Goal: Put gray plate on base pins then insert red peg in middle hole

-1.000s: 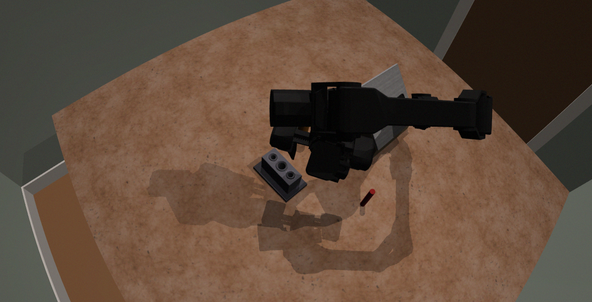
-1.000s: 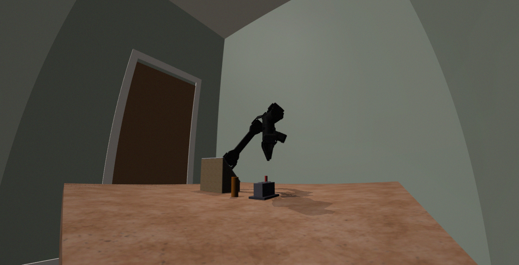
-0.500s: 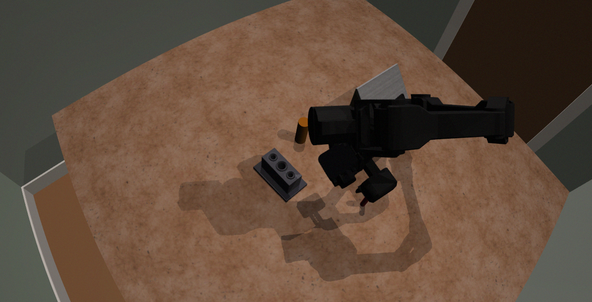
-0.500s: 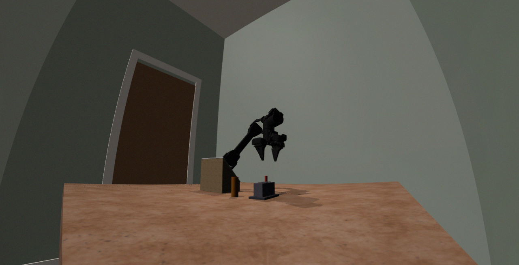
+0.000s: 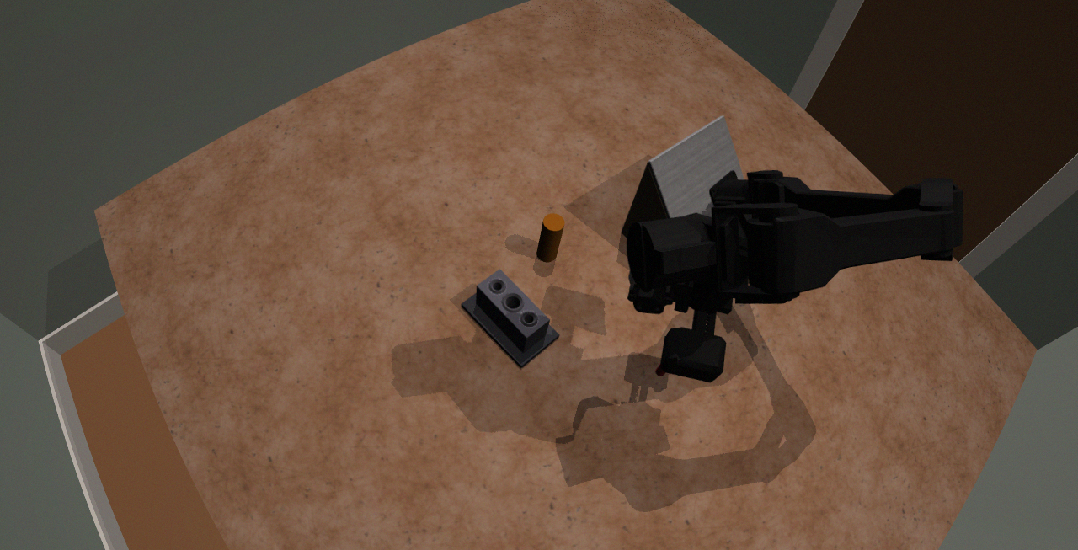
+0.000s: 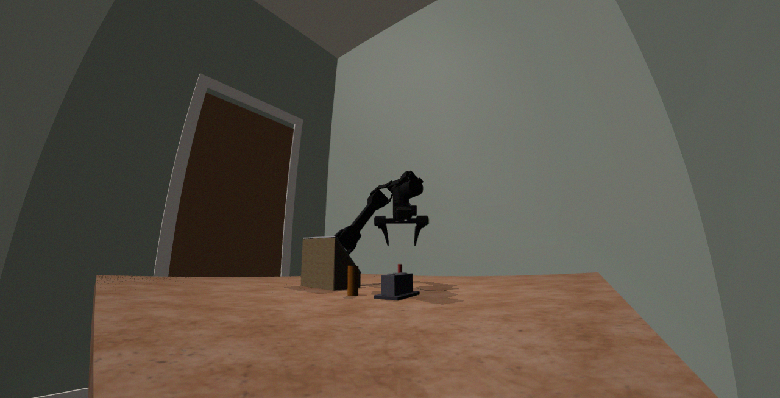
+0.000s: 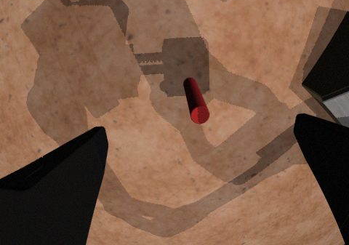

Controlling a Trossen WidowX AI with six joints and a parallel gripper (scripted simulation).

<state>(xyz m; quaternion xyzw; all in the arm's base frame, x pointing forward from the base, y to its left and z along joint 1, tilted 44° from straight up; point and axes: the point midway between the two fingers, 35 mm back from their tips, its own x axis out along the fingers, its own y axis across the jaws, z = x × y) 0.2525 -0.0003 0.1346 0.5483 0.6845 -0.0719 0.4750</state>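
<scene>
The gray plate [image 5: 512, 301] [image 6: 396, 283] with three holes lies flat on the dark base [image 5: 527, 355] [image 6: 396, 296] in the middle of the table. The red peg [image 7: 196, 101] [image 6: 399, 267] [image 5: 660, 371] stands upright on the table to the right of the base, mostly hidden under the arm in the top view. My gripper [image 6: 400, 236] [image 7: 206, 130] hangs well above the peg, open wide and empty, with one finger on each side of the peg in the wrist view. One finger [image 5: 693, 355] shows in the top view.
An orange cylinder [image 5: 552, 236] [image 6: 353, 280] stands upright behind the base. A gray block [image 5: 696, 166] [image 6: 319, 262] stands by the arm's foot. The table edge [image 5: 1002, 320] runs to the right of the arm.
</scene>
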